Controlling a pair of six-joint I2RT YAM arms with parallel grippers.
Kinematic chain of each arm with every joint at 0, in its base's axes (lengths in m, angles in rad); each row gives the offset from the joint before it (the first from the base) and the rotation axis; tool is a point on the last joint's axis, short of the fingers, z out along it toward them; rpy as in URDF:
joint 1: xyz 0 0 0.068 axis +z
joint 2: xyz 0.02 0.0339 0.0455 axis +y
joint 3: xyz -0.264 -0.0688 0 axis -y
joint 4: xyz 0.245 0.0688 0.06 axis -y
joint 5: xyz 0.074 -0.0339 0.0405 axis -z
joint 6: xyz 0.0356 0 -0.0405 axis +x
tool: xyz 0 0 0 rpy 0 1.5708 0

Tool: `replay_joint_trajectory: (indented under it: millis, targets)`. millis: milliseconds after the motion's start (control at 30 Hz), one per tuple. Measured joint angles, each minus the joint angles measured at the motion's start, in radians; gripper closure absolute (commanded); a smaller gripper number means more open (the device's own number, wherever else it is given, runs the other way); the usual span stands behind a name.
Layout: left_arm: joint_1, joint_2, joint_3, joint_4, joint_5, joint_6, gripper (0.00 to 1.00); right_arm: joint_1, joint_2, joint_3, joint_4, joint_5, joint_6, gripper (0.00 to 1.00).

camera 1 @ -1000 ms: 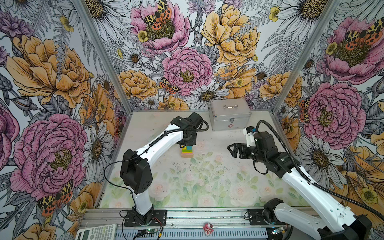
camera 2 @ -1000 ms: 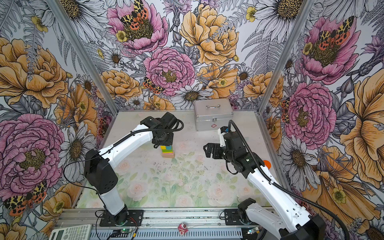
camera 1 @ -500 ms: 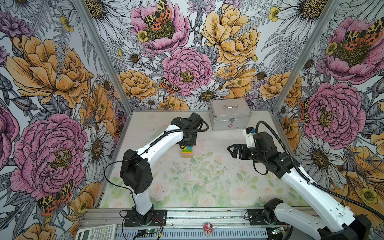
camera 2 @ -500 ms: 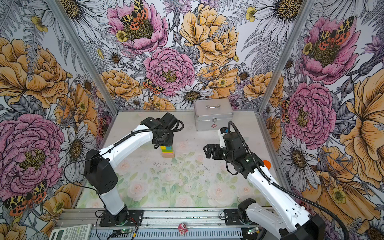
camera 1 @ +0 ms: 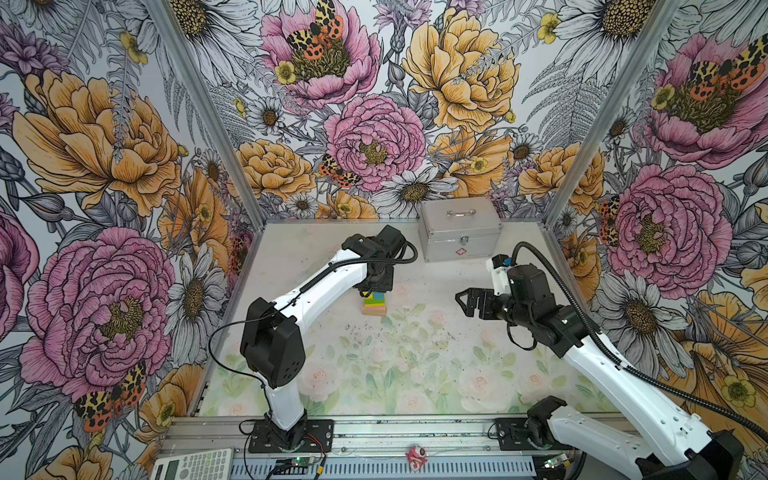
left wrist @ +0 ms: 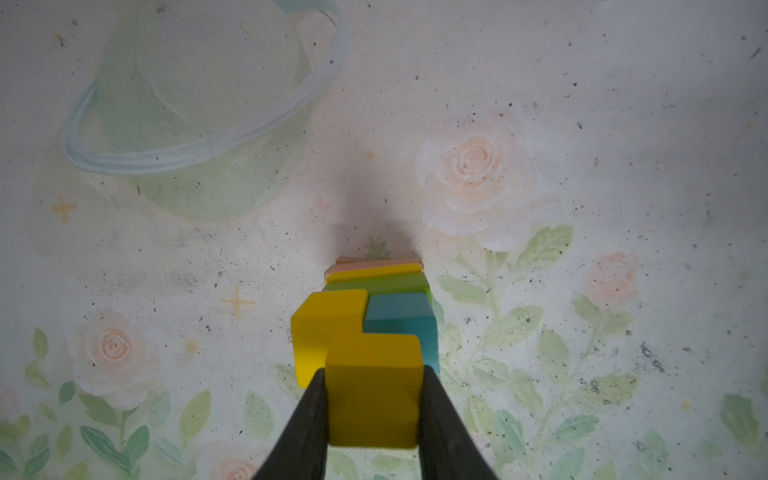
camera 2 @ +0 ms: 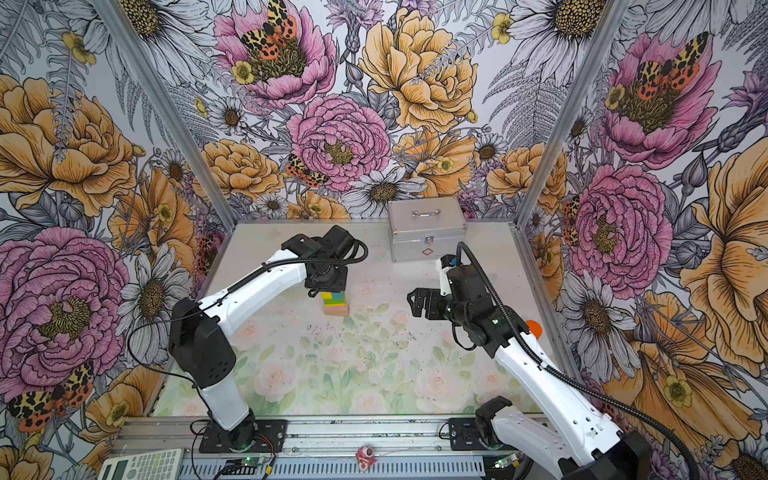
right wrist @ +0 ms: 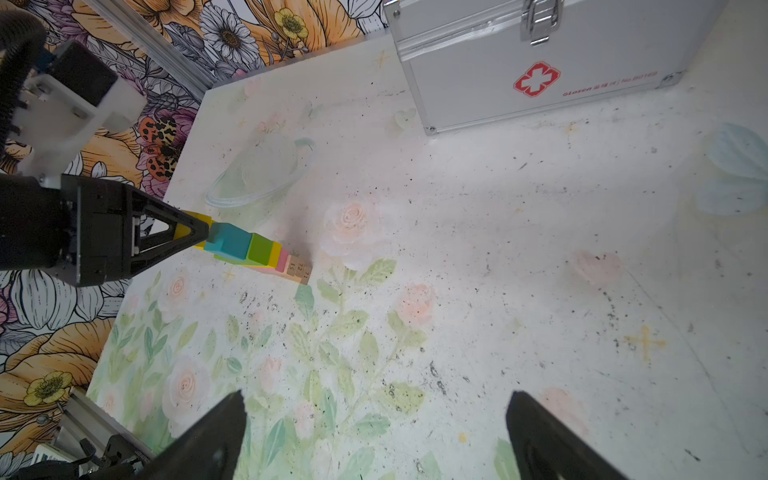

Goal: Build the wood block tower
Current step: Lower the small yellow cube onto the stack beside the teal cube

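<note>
The silver metal case (camera 1: 459,230) (camera 2: 426,230) stands behind the tower (camera 1: 374,305) (camera 2: 336,305) and to its right in both top views, well apart from it. Its lid is down and its latch is fastened, so nothing inside it shows. In the right wrist view the case (right wrist: 540,62) carries a red cross emblem (right wrist: 536,79) on its front and a line of red lettering that begins "Glosen"; the rest is too small to read surely. The tan base blocks (right wrist: 297,270) of the tower bear small printed numbers, among them what looks like 15 and 22. Above that base lie a pink layer (right wrist: 282,261), then yellow and green, then a teal cube (left wrist: 399,324) beside a yellow cube (left wrist: 328,328). The left gripper (left wrist: 374,374) (camera 1: 372,291) sits right over the tower's top, its black fingers (left wrist: 307,424) clamped on a second yellow cube (left wrist: 374,403) just above the teal one; whether that cube already rests on the layer below cannot be told. The right gripper (camera 1: 463,299) (right wrist: 374,415) hangs well apart from the tower on its right, its fingers (right wrist: 208,440) spread wide and holding nothing.
</note>
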Motion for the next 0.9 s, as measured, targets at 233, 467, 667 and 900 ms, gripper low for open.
replay_joint_trajectory:
  millis: [233, 467, 667, 900]
  targets:
    - [0.000, 0.000, 0.000, 0.000, 0.000, 0.000, 0.69, 0.000, 0.000, -0.003, 0.000, 0.000, -0.007, 0.00]
    - [0.000, 0.000, 0.000, 0.000, 0.001, 0.000, 0.68, 0.000, -0.003, -0.012, -0.003, 0.000, -0.007, 0.00]
    - [0.000, 0.000, -0.001, 0.000, 0.001, 0.000, 0.68, 0.000, -0.005, -0.012, -0.003, 0.000, -0.007, 0.00]
    - [0.000, 0.002, -0.001, 0.000, 0.001, 0.000, 0.67, 0.000, -0.005, -0.012, -0.003, 0.000, -0.007, 0.00]
